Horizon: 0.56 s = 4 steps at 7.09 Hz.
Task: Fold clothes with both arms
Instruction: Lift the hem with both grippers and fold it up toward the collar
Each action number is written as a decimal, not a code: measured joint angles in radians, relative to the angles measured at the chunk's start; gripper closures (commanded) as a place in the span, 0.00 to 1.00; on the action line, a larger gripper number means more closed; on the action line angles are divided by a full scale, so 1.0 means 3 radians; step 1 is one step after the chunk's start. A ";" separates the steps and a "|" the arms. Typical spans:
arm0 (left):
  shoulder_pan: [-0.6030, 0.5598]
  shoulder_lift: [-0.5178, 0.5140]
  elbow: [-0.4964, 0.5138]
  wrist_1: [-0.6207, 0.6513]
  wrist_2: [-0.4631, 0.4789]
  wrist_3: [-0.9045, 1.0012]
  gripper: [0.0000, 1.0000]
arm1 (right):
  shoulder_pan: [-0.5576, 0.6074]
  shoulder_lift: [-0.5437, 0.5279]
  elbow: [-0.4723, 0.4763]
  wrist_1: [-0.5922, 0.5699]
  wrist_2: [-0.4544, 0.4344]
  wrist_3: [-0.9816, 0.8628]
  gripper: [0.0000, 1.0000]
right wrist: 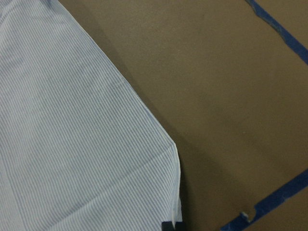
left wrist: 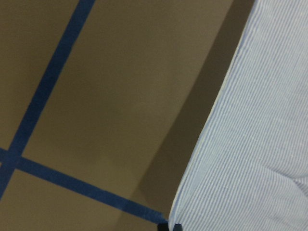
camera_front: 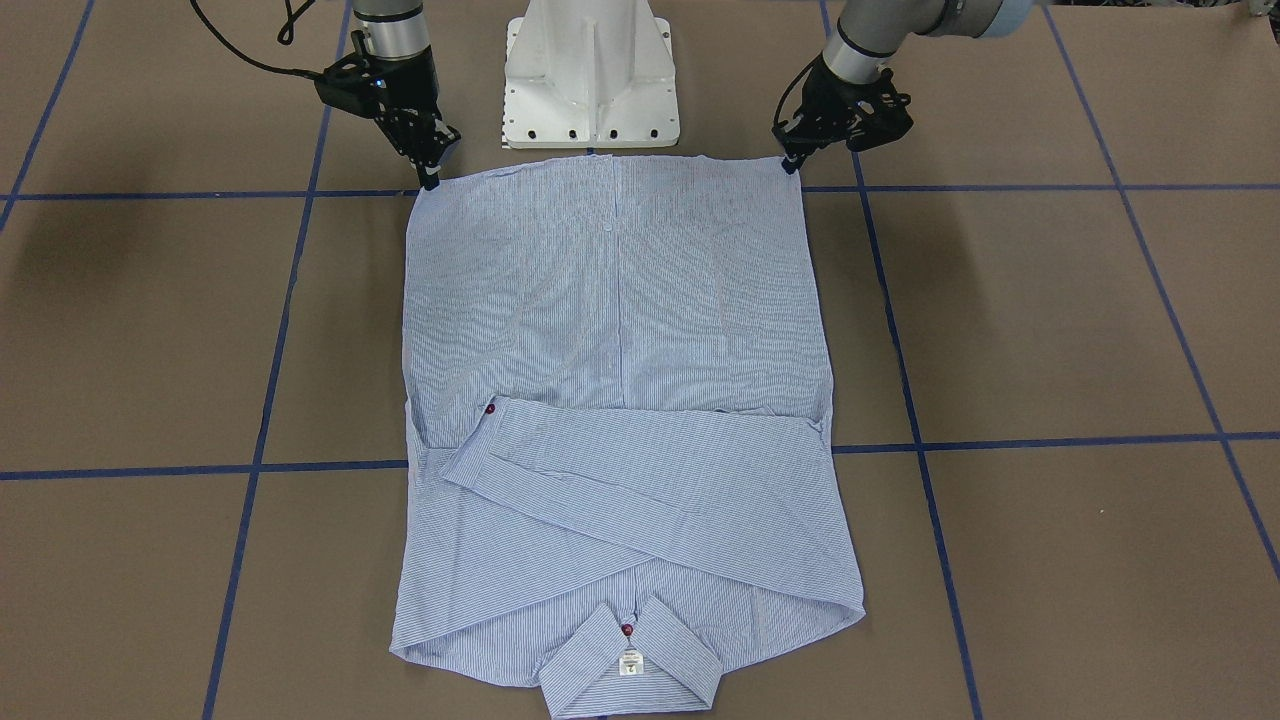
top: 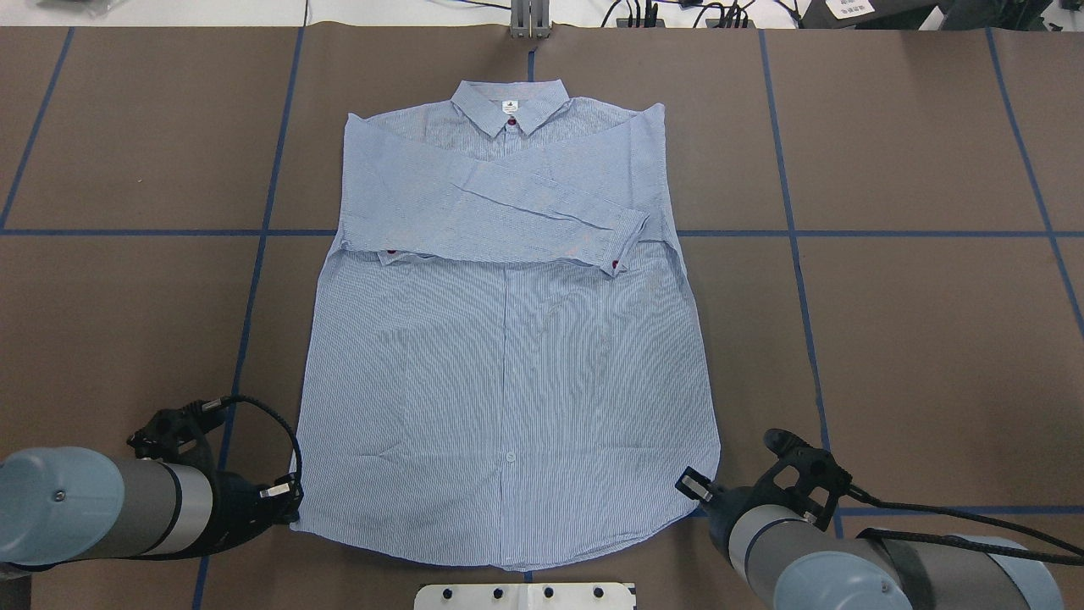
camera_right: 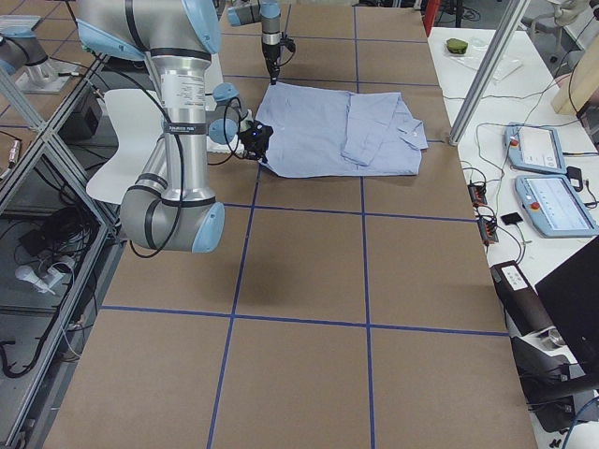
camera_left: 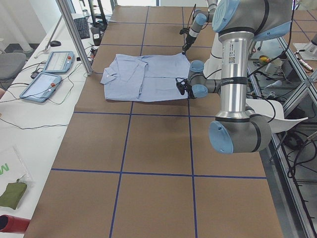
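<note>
The left fingers [camera_front: 790,163] are pressed together on the shirt's [camera_front: 615,300] hem corner on the robot's left. The right fingers [camera_front: 430,178] pinch the opposite hem corner in the same way. In each wrist view the corner runs straight into a dark fingertip at the bottom of the picture, and a band of shadow along the cloth edge suggests the corners sit slightly off the table [camera_front: 1050,320].

From those two pinched corners the shirt lies flat and front up, about midway between the table's left and right ends. Its hem is just in front of the white pedestal [camera_front: 590,80] at the robot-side edge, and its collar [camera_front: 630,665] points to the far, operators' edge. Both sleeves [camera_front: 650,480] are already crossed over the chest, so the likely step in hand is carrying the hem over toward the collar.

The fabric looks thin, light and limp. It should cost the arms no effort, but it has no stiffness, so the span between the corners will probably sag and drag if the corners drift toward each other. Holding at the hem corners, where the fabric is doubled and stitched, seems a sound choice. Keeping the hem taut and both arms level should help the fold land square and leave the crossed sleeves undisturbed.
</note>
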 measured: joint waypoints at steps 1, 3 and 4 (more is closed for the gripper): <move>-0.0005 -0.0015 -0.0071 0.0001 -0.0016 -0.0002 1.00 | 0.0016 -0.0009 0.0120 -0.0035 -0.0001 0.0009 1.00; -0.0260 -0.0179 -0.0144 0.0003 -0.0110 -0.0040 1.00 | 0.0223 0.0086 0.0256 -0.0062 -0.0009 0.0028 1.00; -0.0516 -0.0307 -0.0139 0.0003 -0.0219 -0.0060 1.00 | 0.0370 0.0163 0.0278 -0.0064 -0.0009 0.0028 1.00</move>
